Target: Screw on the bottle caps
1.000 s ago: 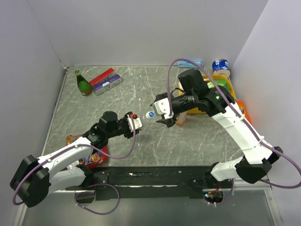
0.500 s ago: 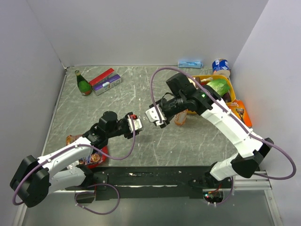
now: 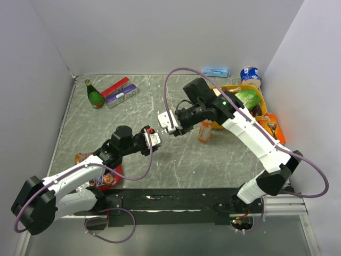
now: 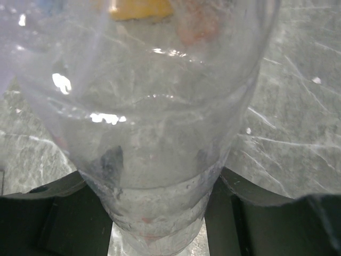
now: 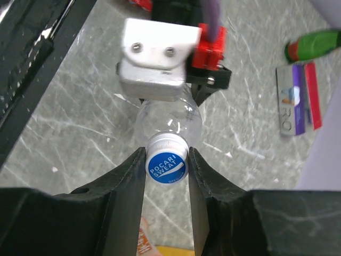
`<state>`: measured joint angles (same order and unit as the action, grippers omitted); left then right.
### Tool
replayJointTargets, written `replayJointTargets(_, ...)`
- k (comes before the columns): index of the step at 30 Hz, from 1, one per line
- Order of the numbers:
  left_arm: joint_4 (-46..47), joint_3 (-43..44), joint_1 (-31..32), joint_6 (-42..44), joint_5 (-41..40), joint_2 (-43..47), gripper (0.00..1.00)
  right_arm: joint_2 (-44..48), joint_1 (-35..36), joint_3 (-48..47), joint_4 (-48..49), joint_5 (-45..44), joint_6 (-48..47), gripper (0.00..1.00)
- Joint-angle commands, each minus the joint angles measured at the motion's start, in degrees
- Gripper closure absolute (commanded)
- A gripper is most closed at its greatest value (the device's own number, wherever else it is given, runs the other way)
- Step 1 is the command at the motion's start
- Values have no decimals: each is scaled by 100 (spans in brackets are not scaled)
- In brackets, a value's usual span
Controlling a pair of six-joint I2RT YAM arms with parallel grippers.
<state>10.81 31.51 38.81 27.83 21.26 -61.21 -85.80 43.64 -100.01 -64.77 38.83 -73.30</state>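
The right gripper (image 5: 167, 162) was closed on the cap (image 5: 167, 166), a dark finger pressed to each side of it. The cap was small and round, with a blue top printed in white letters and a pale ribbed skirt. It faced the right wrist camera and sat right at the neck end of the clear bottle (image 5: 169, 121), hiding the mouth. Whether it was threaded on could not be told.

The clear bottle was steeply tilted above the tabletop (image 3: 160, 101), between the two arms. The left gripper (image 3: 152, 137) held it from the other end. In the left wrist view its black fingers (image 4: 58, 213) stood partly closed on either side of a ridged, narrower part of the bottle (image 4: 149, 133). The see-through body filled most of that view.

From above, the two grippers met tip to tip near the middle of the tabletop, with the right gripper (image 3: 164, 121) just beyond the left one.

The orange bottle (image 3: 204, 132) stood upright on the tabletop just under the right arm. It was near the yellow tray (image 3: 259, 96) and apart from both grippers.

A green bottle (image 3: 95, 95) stood at the far left corner, with two flat boxes (image 3: 120, 92), one red and one purple, just beside it. A can (image 3: 249, 73) stood at the far right, behind the tray
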Motion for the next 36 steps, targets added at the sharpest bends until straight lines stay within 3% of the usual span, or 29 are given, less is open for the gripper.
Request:
replayJointTargets(1,904,22,117,-427,-524,57,99,-279,22,-572,455,-129,1771,94)
replayJointTargets(6,2020,-233,733,-735,-2630,-66,99,-753,-92,-1011,774,-429,4566,100)
replayJointTargets(8,2224,-154,874,-936,-2907,-207,99,-955,-171,-1161,782,-394,5557,100)
replayJointTargets(11,2093,-31,901,-1113,-2830,-330,98,-965,-163,-1091,922,-428,5906,100)
replayJointTargets(12,2022,-13,909,-1105,-2681,-339,82,-974,-171,-1109,923,-516,5845,100)
replayJointTargets(13,1952,4,909,-1113,-2575,-322,60,-1009,-171,-1231,844,-595,5757,100)
replayJointTargets(14,1777,13,909,-1079,-2513,-313,17,-1079,-171,-1301,774,-683,5487,100)
replayJointTargets(15,1663,13,909,-1078,-2443,-269,4,-1114,-189,-1363,721,-814,5354,100)
replayJointTargets(26,-289,-223,831,-815,-2749,188,4,-2063,-918,-2620,-386,-2054,4122,100)
replayJointTargets(36,-606,-136,225,-1201,-2530,329,4,-2011,-1182,-1514,-150,-2142,3981,100)
